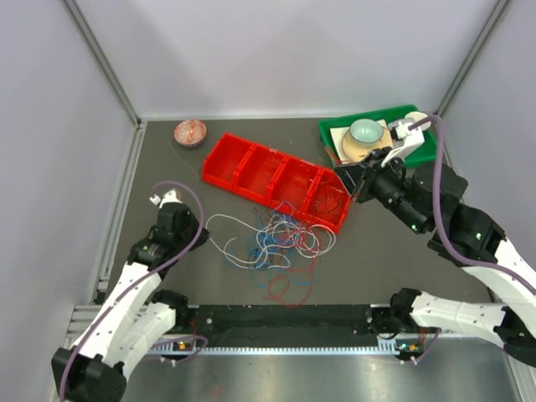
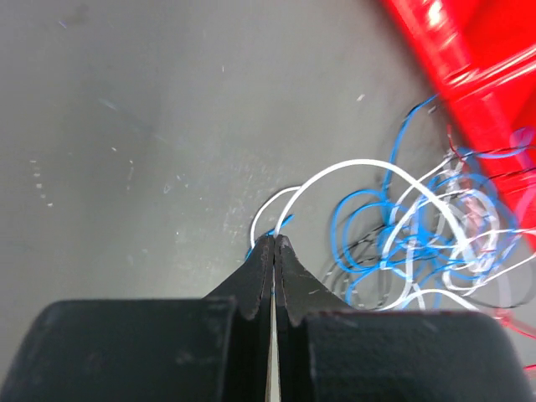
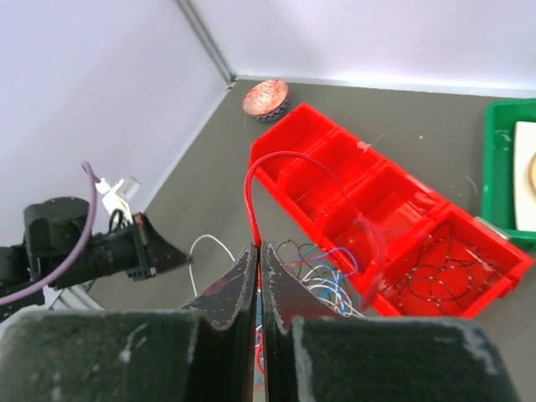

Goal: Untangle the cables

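Observation:
The cables (image 1: 276,243) lie in a loose tangle of white, blue, red and black wires on the dark table in front of the red tray (image 1: 251,163). My left gripper (image 1: 203,225) is at the tangle's left edge. In the left wrist view it (image 2: 275,239) is shut on a white cable (image 2: 352,167) that loops off to the right. My right gripper (image 1: 342,177) is raised over the tray's right end. In the right wrist view it (image 3: 258,248) is shut on a red cable (image 3: 276,155) that arches up over the tray (image 3: 335,159). A black cable (image 3: 452,276) lies coiled in the tray's right compartment.
A green tray (image 1: 423,151) with a pale bowl (image 1: 366,131) and plates stands at the back right, close behind my right arm. A small reddish bowl (image 1: 190,132) sits at the back left. Pale walls and metal posts enclose the table.

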Controlling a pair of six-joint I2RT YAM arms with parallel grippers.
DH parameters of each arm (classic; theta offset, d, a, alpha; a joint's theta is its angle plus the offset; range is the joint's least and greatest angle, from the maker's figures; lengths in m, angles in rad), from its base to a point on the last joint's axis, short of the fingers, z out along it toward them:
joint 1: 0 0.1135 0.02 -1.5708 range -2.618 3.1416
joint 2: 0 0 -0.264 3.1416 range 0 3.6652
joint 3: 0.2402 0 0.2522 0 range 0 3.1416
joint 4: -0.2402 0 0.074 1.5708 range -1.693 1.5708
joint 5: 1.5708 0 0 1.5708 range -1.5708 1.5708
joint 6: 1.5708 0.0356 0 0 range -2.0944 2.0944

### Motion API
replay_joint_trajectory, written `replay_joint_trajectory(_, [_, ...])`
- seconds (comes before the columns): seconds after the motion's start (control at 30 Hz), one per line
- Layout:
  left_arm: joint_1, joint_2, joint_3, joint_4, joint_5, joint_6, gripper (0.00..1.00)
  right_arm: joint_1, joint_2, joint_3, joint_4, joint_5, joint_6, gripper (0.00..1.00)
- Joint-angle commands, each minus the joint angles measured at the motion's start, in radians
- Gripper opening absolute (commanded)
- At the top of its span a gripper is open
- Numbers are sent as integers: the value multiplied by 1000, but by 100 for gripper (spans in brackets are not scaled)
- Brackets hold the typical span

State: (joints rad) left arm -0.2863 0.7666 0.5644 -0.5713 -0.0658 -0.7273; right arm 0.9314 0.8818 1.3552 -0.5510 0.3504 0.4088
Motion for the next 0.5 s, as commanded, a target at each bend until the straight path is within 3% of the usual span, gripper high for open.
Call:
replay_joint_trajectory(0.0, [13,-38,86,-94,-81,-81,0,-6,29,22,82,-97,33,0])
replay_joint_trajectory(0.13, [24,-61,74,-124,-146,-152,0,-6,83,65,111,-160,32,0])
replay_joint_trajectory(0.17, [27,-64,69,-119,-155,-156,6,-5,88,73,115,-177,32,0])
replay_joint_trajectory(0.2, [30,-50,68,-114,-154,-143,18,-5,92,76,123,-180,32,0])
replay_joint_trajectory(0.23, [30,-35,75,-114,-138,-132,48,-5,97,74,137,-182,33,0])
replay_joint_trajectory(0.33, [30,26,141,-122,-109,-55,90,-5,102,47,145,-156,27,0])
replay_joint_trajectory(0.4, [30,55,195,-104,-65,35,98,-5,98,1,145,-122,22,0])
replay_joint_trajectory(0.47, [27,86,227,-55,59,65,99,-5,94,-45,145,-82,21,0])
